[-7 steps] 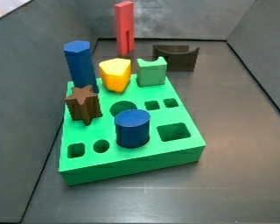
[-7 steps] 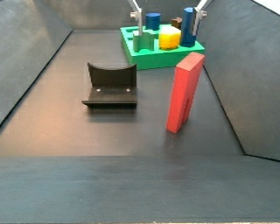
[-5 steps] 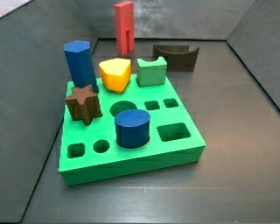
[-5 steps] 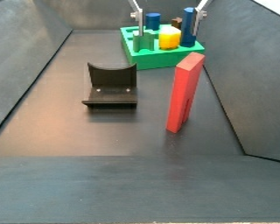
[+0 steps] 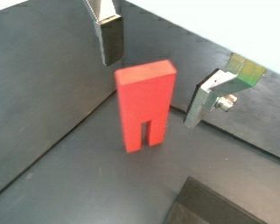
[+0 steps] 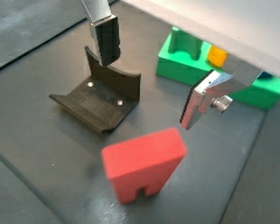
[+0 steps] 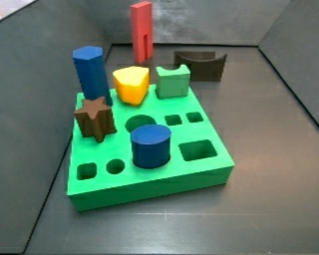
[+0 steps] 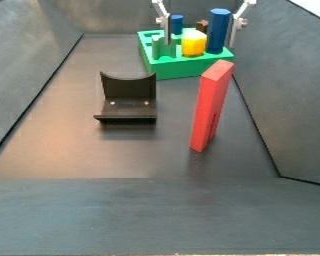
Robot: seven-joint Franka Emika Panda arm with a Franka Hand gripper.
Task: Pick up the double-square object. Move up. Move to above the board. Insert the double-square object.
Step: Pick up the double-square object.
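The double-square object (image 5: 145, 105) is a tall red block that stands upright on the dark floor, apart from the board; it also shows in a wrist view (image 6: 145, 162) and in both side views (image 7: 141, 27) (image 8: 211, 105). The board (image 7: 149, 184) is a bright green slab with shaped holes, seen too in a side view (image 8: 176, 68) and in a wrist view (image 6: 178, 63). My gripper (image 5: 157, 68) is open and empty above the red block, with one finger (image 5: 109, 39) on each side of its top and not touching it. Its fingertips (image 8: 159, 12) show in a side view.
The dark fixture (image 8: 125, 97) stands on the floor beside the red block, also seen in a wrist view (image 6: 98, 96). On the board stand a blue hexagonal column (image 7: 89, 72), a yellow piece (image 7: 131, 84), a grey-green block (image 7: 173, 80), a brown star (image 7: 95, 118) and a blue cylinder (image 7: 151, 145). Grey walls enclose the floor.
In the side view the fingertips have shifted slightly sideways. The red block, the board and its pieces have not moved.
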